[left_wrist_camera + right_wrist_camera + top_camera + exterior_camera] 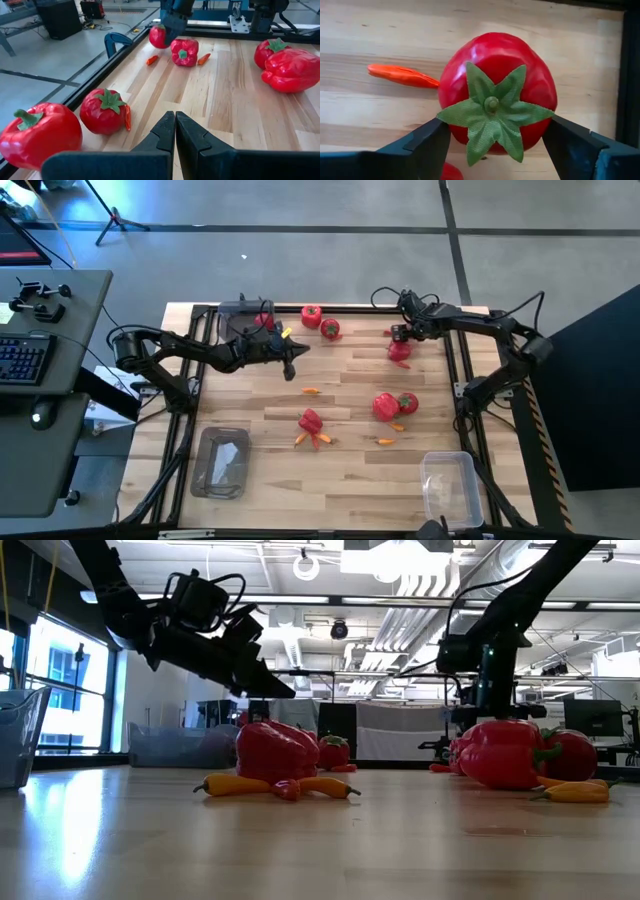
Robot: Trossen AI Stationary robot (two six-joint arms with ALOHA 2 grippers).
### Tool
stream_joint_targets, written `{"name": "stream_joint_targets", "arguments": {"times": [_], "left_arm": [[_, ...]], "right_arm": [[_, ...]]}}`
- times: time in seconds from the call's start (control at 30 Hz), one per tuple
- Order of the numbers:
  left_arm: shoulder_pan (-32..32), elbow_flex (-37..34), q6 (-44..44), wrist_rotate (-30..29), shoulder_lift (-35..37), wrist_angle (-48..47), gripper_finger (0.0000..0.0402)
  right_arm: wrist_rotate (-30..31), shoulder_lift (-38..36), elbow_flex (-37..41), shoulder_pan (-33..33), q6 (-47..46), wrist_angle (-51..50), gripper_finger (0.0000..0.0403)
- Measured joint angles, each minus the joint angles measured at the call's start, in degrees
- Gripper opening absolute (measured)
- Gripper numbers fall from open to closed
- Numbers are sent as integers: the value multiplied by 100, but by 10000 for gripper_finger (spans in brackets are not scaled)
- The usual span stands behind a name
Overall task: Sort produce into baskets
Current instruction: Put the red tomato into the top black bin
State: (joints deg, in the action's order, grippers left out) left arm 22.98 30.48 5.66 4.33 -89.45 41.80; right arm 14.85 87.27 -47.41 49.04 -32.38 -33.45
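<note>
Two dark robot arms work a wooden table (340, 480) strewn with plastic produce, three clear baskets waiting at its edges: one (245, 317) at the far left corner, one (220, 463) near the front left corner and one (449, 488) at the front right corner. The front pair appear to hold no produce, so the sorting looks barely begun.

The left arm reaches along the far edge, its left gripper (291, 366) raised above the boards with fingers pressed together and nothing between them, apparently waiting its turn.

At the far right, the right gripper (400, 348) comes down over a round red fruit (497, 90) with a green star-shaped top, its two fingers spread to either side of the fruit and not visibly pressing it, seemingly lined up for a grasp. A slim orange piece (400, 75) lies just beside that fruit and could be nudged as the fingers draw in.

Red bell peppers (386, 406) sit mid-table, with more small orange pieces (312, 391) scattered between them, none yet in a basket.
</note>
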Motion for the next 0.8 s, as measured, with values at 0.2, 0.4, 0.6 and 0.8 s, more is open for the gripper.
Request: {"name": "stream_joint_targets", "arguments": {"times": [0.2, 0.4, 0.6, 0.8], "left_arm": [[0, 0, -90, 9, -1, -50, 0], [0, 0, -95, 13, -2, -62, 0], [0, 0, -198, 18, 0, -172, 0], [0, 0, -215, 22, 0, -175, 0]], "right_arm": [[13, -29, -413, 0, 295, -551, 312], [118, -31, -725, 24, 672, -638, 316], [101, -19, -686, 222, 799, -624, 316], [-183, 234, -682, 381, 896, -562, 316]]}}
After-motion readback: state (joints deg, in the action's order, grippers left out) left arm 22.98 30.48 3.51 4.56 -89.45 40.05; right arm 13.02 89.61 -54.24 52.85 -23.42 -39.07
